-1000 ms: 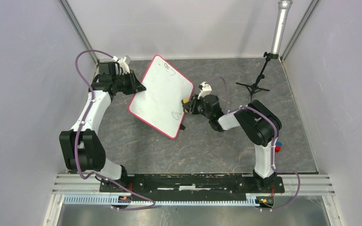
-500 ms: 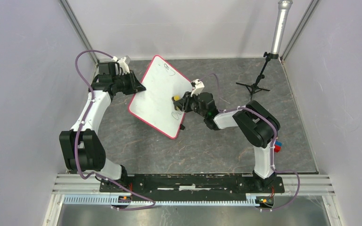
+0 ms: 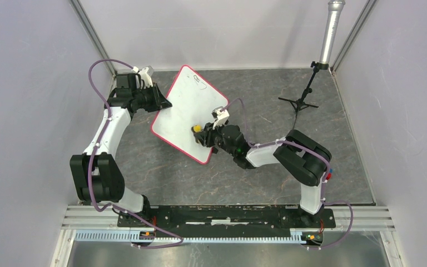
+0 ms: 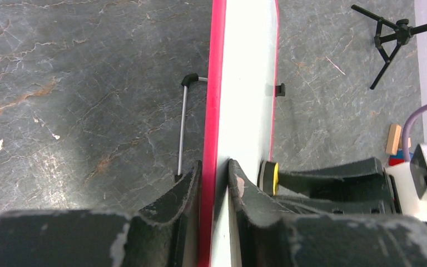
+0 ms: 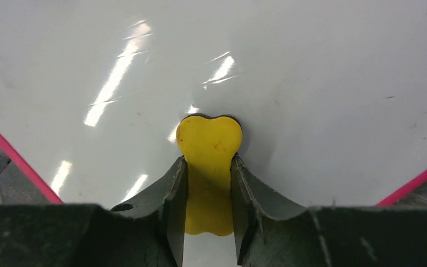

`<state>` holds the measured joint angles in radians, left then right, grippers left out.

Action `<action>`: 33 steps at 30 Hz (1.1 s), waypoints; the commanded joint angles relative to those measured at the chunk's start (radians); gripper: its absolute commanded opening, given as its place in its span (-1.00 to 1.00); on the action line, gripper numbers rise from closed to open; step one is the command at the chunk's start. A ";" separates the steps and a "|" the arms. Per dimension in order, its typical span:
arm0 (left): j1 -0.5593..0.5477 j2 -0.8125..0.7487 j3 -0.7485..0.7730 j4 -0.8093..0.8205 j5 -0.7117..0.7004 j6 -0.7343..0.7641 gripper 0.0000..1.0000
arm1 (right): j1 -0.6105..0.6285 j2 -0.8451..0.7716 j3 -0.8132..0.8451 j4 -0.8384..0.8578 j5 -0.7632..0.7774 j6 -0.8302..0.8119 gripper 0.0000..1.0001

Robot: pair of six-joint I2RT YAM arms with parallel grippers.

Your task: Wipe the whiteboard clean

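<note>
Your left gripper (image 3: 157,101) is clamped on the left rim of the large white rectangular whiteboard with the thin red border (image 3: 180,105). The board stands tilted on the table, far and left of centre, between the two arms. The right gripper (image 3: 205,133) is closed on a small yellow eraser (image 3: 197,128), with its face pressed to the board low in the middle. My read on progress: most of it is done. The lower and middle board look clean in the overhead and right wrist views, bar a few faint specks toward the right side. What's left is a small dark scribble (image 3: 199,83) near the top corner, well apart from the eraser, so you need a pass up there. Surface: dark grey marbled tabletop (image 3: 244,178), with a thin metal wire prop (image 4: 183,128) behind the board. Room: pale lilac-grey walls on three sides. A black tripod stand (image 3: 302,99) with a silver tube (image 3: 331,30) sits in the far right corner, and small red and blue bits (image 3: 328,175) lie beside the right arm.
</note>
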<state>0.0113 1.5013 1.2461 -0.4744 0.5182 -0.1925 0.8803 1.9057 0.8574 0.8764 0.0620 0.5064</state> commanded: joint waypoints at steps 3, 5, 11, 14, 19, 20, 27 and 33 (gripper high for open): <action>-0.013 0.024 -0.017 -0.082 -0.069 0.019 -0.95 | 0.018 0.010 -0.052 0.032 0.010 0.031 -0.30; -0.013 0.026 -0.016 -0.082 -0.069 0.021 -0.95 | -0.034 0.038 -0.075 0.031 0.026 0.086 -0.30; -0.013 0.028 -0.013 -0.082 -0.071 0.020 -0.95 | -0.147 0.091 -0.152 0.100 -0.043 0.281 -0.32; -0.013 0.029 -0.014 -0.083 -0.073 0.021 -0.95 | -0.147 0.070 -0.167 0.077 -0.011 0.281 -0.32; -0.013 0.027 -0.012 -0.086 -0.073 0.022 -0.95 | -0.137 0.065 -0.133 0.055 -0.024 0.224 -0.32; -0.013 0.028 -0.012 -0.087 -0.072 0.022 -0.95 | -0.118 0.057 -0.124 0.045 -0.017 0.212 -0.32; -0.013 0.024 -0.013 -0.087 -0.070 0.022 -0.95 | 0.075 -0.009 -0.043 -0.016 0.037 0.123 -0.32; -0.013 0.024 -0.015 -0.087 -0.072 0.024 -0.95 | 0.098 -0.032 -0.080 -0.011 0.104 0.154 -0.31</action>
<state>0.0109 1.5021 1.2461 -0.4736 0.5175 -0.1925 0.9638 1.8839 0.7956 0.9237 0.1768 0.6449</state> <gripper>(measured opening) 0.267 0.351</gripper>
